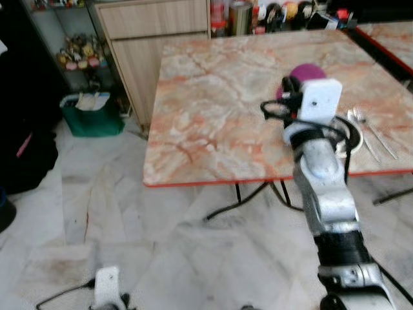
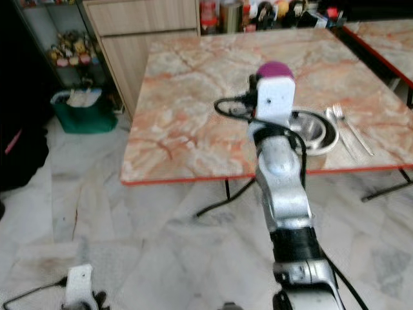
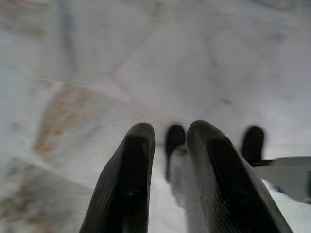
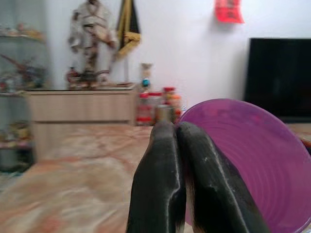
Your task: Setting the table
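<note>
Over the marble-patterned counter (image 1: 213, 103), the robot's right arm reaches forward from the near edge, its right hand (image 4: 187, 145) held above the stone. That hand's two black fingers are pressed tight together on the rim of a purple plastic bowl (image 4: 243, 160), which it has hold of. From the head cameras the bowl shows as a purple dome (image 2: 275, 68) just past the white wrist housing, lifted off the surface, not resting on it.

Just beside the arm, toward the robot's right, a metal bowl sits on a white plate (image 2: 329, 143), with a fork and a spoon (image 2: 352, 132) lying on the counter next to it. A wooden cabinet (image 1: 155, 39) stands behind the counter, jars and bottles (image 1: 239, 14) line the far edge, and a green bin (image 1: 90, 113) sits on the floor.

The purple bowl looks thin, light and fairly stiff, probably plastic, so it should not break easily. Its smooth, ridged wall may be slippery, and a pinch at one point of the rim lets it tilt or swing. The rim seems the sensible place to grip, since the body is too wide for the fingers.

Low at the robot's side, the left hand (image 3: 165, 179) hangs idle over the pale tiled floor (image 1: 148, 252), fingers slightly apart and holding nothing.
</note>
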{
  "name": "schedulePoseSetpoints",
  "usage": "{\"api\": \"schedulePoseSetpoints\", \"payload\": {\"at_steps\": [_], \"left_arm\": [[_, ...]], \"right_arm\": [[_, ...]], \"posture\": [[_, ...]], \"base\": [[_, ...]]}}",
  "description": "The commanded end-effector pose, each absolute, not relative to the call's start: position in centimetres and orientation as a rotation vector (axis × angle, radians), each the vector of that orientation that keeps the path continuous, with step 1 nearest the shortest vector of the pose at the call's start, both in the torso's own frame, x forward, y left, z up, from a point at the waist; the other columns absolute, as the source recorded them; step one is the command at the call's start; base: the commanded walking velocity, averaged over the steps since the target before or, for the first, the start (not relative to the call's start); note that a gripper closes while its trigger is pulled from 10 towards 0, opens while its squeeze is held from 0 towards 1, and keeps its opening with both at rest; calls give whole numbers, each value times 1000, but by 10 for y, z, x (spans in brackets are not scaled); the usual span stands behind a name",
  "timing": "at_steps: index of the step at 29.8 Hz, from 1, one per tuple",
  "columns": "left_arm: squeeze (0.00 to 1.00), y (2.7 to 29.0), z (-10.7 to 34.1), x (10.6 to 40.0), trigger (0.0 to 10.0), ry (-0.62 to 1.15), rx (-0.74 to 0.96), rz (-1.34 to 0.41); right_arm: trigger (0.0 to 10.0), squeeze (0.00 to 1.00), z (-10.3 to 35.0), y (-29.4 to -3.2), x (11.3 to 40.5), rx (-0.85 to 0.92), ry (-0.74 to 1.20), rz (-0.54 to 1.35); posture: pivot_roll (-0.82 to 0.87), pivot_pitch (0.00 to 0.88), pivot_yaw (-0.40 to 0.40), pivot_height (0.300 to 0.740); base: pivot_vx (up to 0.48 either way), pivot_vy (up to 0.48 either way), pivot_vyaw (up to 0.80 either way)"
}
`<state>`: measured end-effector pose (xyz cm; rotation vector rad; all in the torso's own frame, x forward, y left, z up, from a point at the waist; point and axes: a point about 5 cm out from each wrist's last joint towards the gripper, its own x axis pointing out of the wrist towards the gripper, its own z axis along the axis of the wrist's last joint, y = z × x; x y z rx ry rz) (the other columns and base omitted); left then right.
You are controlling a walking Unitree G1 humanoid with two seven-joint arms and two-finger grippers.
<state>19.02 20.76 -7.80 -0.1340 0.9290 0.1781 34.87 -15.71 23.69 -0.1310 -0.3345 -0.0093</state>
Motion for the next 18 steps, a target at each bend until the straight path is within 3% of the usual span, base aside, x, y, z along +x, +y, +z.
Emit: {"api": "schedulePoseSetpoints", "payload": {"at_steps": [1,18], "left_arm": [[0,218,-79,185,10000,945,-109,195],[0,218,-79,185,10000,947,-109,189]], "right_arm": [[10000,0,242,-150,348,-120,-348,4],[10000,0,237,-151,349,-128,-304,0]], "posture": [[-109,107,33,740],[-108,109,33,740]], "base": [[394,0,0],[396,0,0]]}}
